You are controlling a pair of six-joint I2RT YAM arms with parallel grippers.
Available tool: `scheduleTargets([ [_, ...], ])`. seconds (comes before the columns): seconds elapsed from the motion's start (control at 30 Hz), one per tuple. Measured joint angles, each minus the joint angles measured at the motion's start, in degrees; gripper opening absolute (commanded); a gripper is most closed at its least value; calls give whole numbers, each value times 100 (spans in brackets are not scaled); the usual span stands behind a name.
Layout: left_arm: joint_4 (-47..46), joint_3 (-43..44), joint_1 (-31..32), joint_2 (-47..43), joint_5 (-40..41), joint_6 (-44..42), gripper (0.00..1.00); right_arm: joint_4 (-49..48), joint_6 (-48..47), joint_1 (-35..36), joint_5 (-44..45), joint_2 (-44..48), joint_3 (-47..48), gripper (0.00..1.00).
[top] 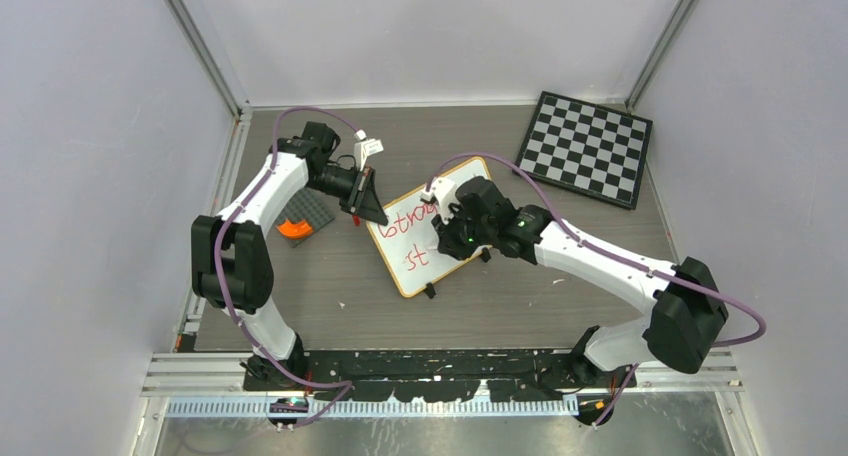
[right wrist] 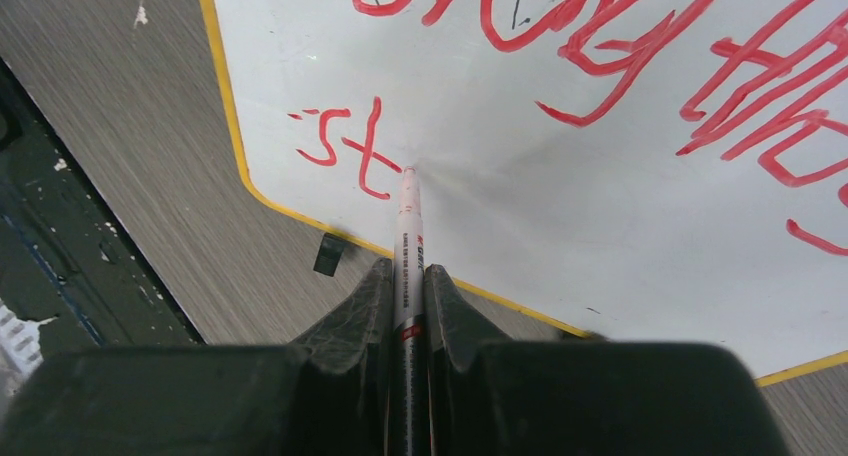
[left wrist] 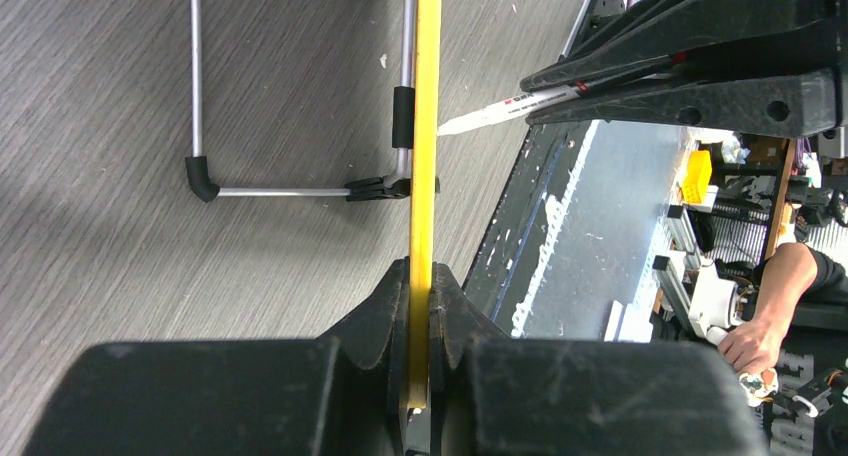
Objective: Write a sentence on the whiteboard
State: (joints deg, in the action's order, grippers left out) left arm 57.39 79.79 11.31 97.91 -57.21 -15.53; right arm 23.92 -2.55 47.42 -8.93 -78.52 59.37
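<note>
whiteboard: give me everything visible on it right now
The small white rectangular whiteboard has a thin yellow-orange rim, rounded corners and, on its back, a silver wire stand with black feet. It sits skewed mid-table on the grey wood-grain tabletop. Red handwriting fills its top line; the second line reads only "st". The left gripper is shut on its rim; a white red-ink marker, clamped in the right gripper, touches its face just after "st".

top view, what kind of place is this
Likely a robotics lab cell: left arm and right arm bolted to a walled table, a checkerboard at the back, equipment clutter beyond in the left wrist view.
</note>
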Motion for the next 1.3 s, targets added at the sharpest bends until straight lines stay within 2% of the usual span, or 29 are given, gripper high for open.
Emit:
scheduleTargets([
  [0.63,-7,0,4,11,11,-24,0,-46,-216,20,184,-212,-15,0],
  [0.93,-2,0,9,11,13,-42,0,140,-232,46,122,-199,-345,0],
  [1.3,0,0,9,11,15,-39,0,151,-229,46,118,-240,-184,0],
])
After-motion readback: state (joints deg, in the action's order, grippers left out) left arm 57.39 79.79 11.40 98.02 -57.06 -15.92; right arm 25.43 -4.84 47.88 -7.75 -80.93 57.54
